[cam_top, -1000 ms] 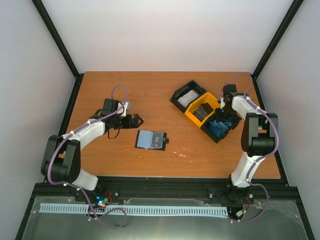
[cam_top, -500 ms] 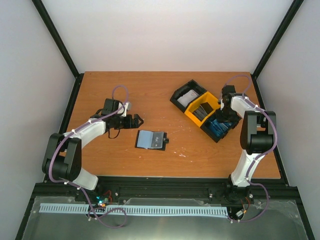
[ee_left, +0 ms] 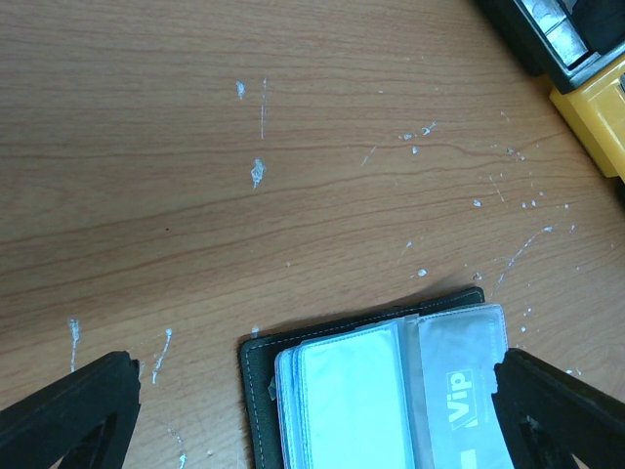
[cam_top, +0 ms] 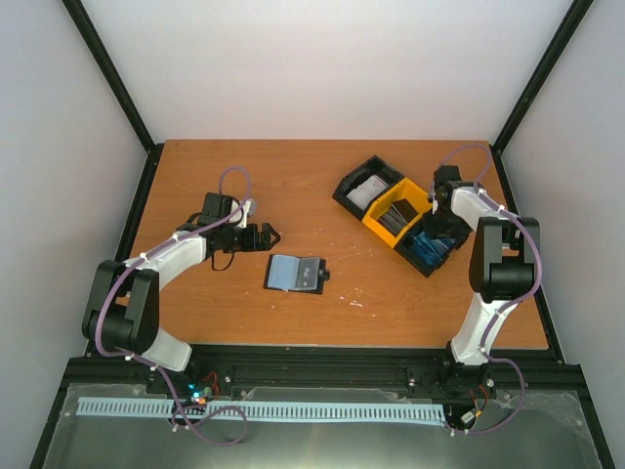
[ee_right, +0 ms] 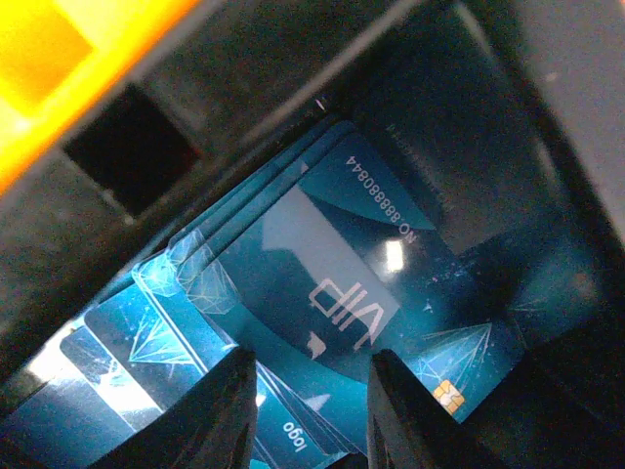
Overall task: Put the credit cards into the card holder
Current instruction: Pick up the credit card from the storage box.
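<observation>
Right gripper (ee_right: 311, 415) narrows on the credit cards (ee_right: 322, 264)
In the tray (cam_top: 344, 188) by the desk's right edge, its jaws have drawn in astride one card, grip unclear; pickup looks begun.

"VIP", "logo" on credit cards (ee_right: 332, 283)

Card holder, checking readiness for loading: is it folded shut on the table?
No, the card holder lies open, its clear inner pockets facing up.
</observation>
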`<control>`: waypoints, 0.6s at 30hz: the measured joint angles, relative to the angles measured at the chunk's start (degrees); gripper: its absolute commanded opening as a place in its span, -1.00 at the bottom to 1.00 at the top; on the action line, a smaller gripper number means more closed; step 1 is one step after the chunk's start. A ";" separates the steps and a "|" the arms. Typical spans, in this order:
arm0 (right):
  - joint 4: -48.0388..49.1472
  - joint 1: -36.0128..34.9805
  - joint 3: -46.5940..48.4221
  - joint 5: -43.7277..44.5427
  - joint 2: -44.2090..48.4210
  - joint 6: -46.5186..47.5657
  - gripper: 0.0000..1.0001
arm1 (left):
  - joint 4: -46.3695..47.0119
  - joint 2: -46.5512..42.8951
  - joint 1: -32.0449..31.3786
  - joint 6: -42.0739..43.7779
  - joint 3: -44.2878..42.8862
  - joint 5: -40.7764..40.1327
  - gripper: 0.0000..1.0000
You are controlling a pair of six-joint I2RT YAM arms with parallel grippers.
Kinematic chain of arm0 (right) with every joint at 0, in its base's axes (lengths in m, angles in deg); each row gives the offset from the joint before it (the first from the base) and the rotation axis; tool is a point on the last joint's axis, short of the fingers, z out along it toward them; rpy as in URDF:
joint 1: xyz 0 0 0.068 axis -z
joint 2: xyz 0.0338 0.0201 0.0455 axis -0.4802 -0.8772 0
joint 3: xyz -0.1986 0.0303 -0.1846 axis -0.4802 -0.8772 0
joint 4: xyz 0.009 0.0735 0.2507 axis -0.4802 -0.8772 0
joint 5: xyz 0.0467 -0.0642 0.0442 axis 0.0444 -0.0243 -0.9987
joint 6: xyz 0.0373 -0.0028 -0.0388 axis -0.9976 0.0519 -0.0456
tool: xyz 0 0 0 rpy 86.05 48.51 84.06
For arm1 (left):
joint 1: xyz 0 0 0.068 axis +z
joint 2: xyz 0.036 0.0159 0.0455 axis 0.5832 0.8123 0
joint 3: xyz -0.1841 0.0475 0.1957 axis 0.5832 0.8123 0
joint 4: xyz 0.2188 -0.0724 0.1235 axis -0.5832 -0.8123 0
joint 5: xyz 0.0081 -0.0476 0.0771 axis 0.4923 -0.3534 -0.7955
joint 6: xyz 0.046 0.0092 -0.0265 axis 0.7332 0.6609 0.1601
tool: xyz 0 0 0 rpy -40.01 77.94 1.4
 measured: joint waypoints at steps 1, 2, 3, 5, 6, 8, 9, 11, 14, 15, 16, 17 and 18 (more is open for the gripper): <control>0.00 0.00 0.07 0.13 0.07 0.00 -0.37 | 0.02 0.00 0.00 0.02 0.00 0.00 0.99; 0.00 0.00 0.17 0.31 0.17 0.00 -0.38 | 0.02 0.00 0.00 0.02 0.00 0.00 0.99; 0.02 0.00 0.31 0.59 0.31 0.00 -0.39 | 0.02 0.00 0.00 0.00 0.00 0.00 1.00; 0.04 0.00 0.50 1.07 0.52 0.00 -0.42 | 0.02 0.00 0.00 0.00 0.00 0.00 1.00; 0.07 0.00 0.55 1.29 0.70 -0.02 -0.43 | 0.02 0.00 0.00 0.00 0.00 0.00 0.99; 0.17 0.00 0.55 1.88 1.18 -0.07 -0.45 | 0.02 0.00 0.00 0.00 0.00 0.00 0.99; 0.22 0.00 0.55 2.19 1.38 -0.09 -0.47 | 0.02 0.00 0.00 0.00 0.00 0.00 0.99; 0.33 0.00 0.55 2.97 1.86 -0.13 -0.50 | 0.02 0.00 0.00 0.00 0.00 0.02 0.99; 0.70 0.00 0.55 4.04 2.36 -0.07 -0.52 | 0.02 0.00 0.00 0.00 0.00 0.00 0.99; 0.94 0.00 0.55 4.42 2.45 -0.02 -0.51 | 0.02 0.00 0.00 0.02 0.00 0.00 0.99; 1.22 0.00 0.55 4.76 2.49 0.04 -0.52 | 0.02 0.00 0.00 0.00 0.00 0.00 0.99; 1.51 0.00 0.55 5.16 2.49 0.09 -0.52 | 0.02 0.00 0.00 0.02 0.00 0.02 0.99; 1.70 0.00 0.55 5.70 2.49 0.22 -0.52 | 0.02 0.00 0.00 0.00 0.00 0.00 0.99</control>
